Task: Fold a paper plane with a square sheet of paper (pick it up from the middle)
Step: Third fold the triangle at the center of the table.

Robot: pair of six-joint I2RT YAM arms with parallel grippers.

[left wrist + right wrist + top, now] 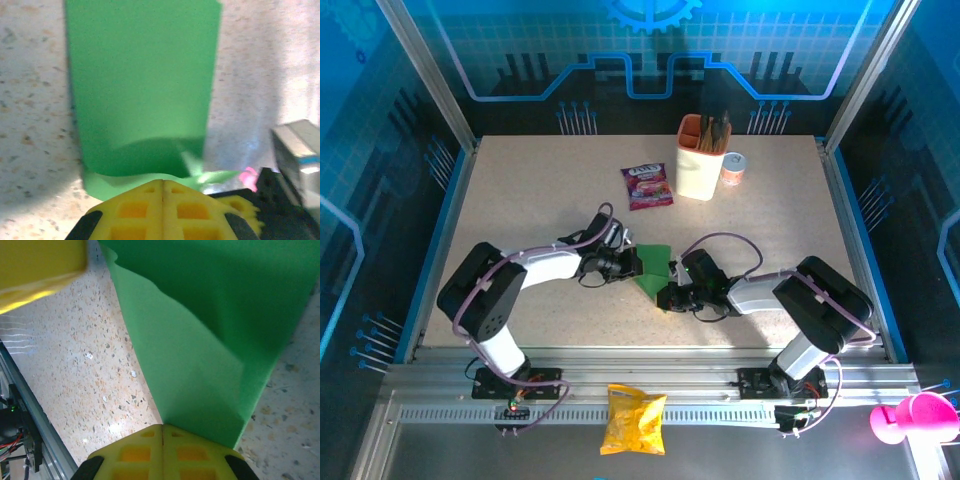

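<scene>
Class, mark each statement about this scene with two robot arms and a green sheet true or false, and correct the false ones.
1. The sheet of paper lies between the left gripper and the right gripper. True.
2. The purple sachet rests on the paper. False: it lies apart, farther back on the table.
3. Both grippers are shut on the paper. True.
4. The yellow crisp bag lies beside the sachet. False: it lies on the near rail, off the table.
</scene>
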